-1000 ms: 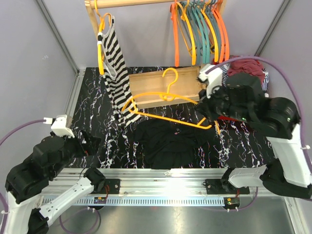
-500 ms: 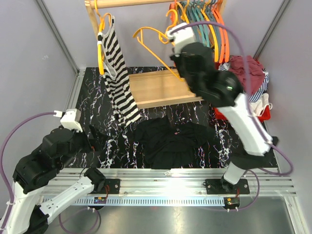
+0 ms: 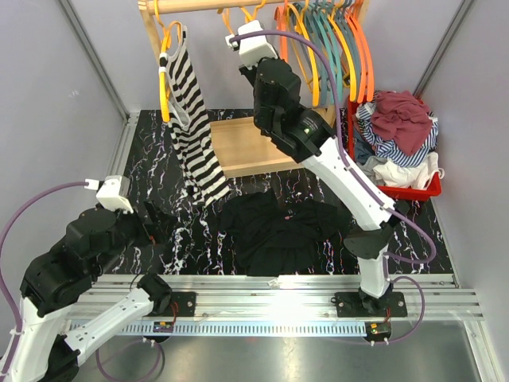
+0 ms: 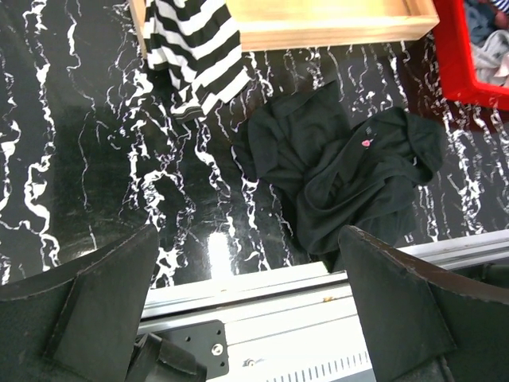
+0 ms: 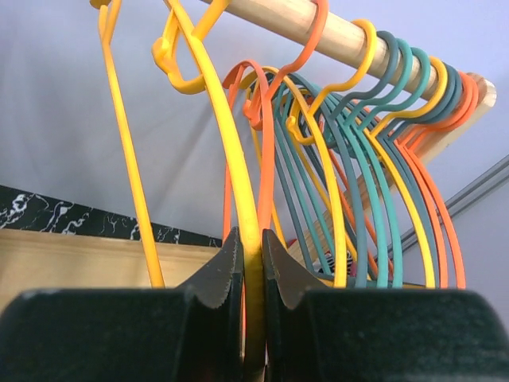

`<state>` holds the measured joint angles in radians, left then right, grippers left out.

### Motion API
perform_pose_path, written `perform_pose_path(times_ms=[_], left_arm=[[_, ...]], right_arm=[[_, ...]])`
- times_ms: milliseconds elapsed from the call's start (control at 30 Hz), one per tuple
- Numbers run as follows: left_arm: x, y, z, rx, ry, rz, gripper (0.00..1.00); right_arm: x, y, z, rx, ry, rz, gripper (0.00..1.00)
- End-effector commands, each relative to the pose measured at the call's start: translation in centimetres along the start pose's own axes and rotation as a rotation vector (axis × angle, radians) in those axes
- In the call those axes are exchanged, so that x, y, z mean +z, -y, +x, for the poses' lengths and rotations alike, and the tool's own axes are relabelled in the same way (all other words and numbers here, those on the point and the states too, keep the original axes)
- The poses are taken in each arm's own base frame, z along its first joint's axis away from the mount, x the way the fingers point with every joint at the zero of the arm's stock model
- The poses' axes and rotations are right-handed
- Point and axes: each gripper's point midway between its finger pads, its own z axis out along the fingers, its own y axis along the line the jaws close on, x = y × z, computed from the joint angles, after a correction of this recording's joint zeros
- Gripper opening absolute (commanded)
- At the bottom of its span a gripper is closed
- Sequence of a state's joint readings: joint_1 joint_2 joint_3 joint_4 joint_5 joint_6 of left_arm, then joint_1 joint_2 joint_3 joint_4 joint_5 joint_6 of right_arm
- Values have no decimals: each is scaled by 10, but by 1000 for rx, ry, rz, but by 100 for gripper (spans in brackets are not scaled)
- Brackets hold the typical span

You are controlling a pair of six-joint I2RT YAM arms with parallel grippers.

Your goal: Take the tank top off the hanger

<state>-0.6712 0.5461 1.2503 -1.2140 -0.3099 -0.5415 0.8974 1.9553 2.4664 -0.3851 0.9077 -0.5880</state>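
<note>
One black crumpled tank top [image 3: 282, 231] lies heaped on the black marbled table [image 3: 159, 159], off any hanger, so removal looks done. Right gripper [image 5: 252, 247] is clamped on a bare yellow plastic hanger [image 5: 231, 151] up at the wooden rail [image 5: 350, 36]; can't tell if the hook is seated. Left gripper [image 4: 246, 255] hovers spread wide above the table, holding nothing. A black-and-white striped top [image 3: 191, 135] hangs at the rail's left end, likely next.

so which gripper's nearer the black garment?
Left. Left gripper sits low, just left of the black garment; right gripper is up at the rail, shut on a yellow hanger.
</note>
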Motion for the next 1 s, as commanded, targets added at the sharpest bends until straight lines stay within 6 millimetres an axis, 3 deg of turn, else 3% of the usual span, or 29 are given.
perform_pose_path(times_ms=[0, 433, 600, 733, 767, 800, 833, 900, 933, 967], left_arm=[[-1, 13, -14, -31, 54, 55, 99], [1, 15, -22, 16, 52, 43, 99], [4, 16, -22, 26, 48, 44, 99], [5, 18, -23, 29, 50, 49, 99], [5, 18, -24, 29, 51, 50, 99], [5, 18, -24, 27, 53, 49, 99], [6, 18, -24, 28, 54, 51, 99], [6, 19, -25, 31, 59, 54, 99], [7, 19, -25, 32, 61, 54, 99], [9, 20, -25, 34, 57, 56, 99]], right_arm=[[18, 16, -18, 100, 70, 71, 0], [66, -3, 5, 141, 73, 11, 0], [71, -5, 22, 121, 25, 13, 0], [60, -1, 27, 159, -19, -17, 0], [53, -4, 31, 147, -46, -46, 22], [47, -2, 30, 160, -50, -64, 38], [35, 9, 19, 202, -35, -80, 48], [21, 1, 22, 198, -49, -140, 65], [7, 16, 10, 248, -29, -151, 73], [-1, 10, 15, 241, -52, -207, 79]])
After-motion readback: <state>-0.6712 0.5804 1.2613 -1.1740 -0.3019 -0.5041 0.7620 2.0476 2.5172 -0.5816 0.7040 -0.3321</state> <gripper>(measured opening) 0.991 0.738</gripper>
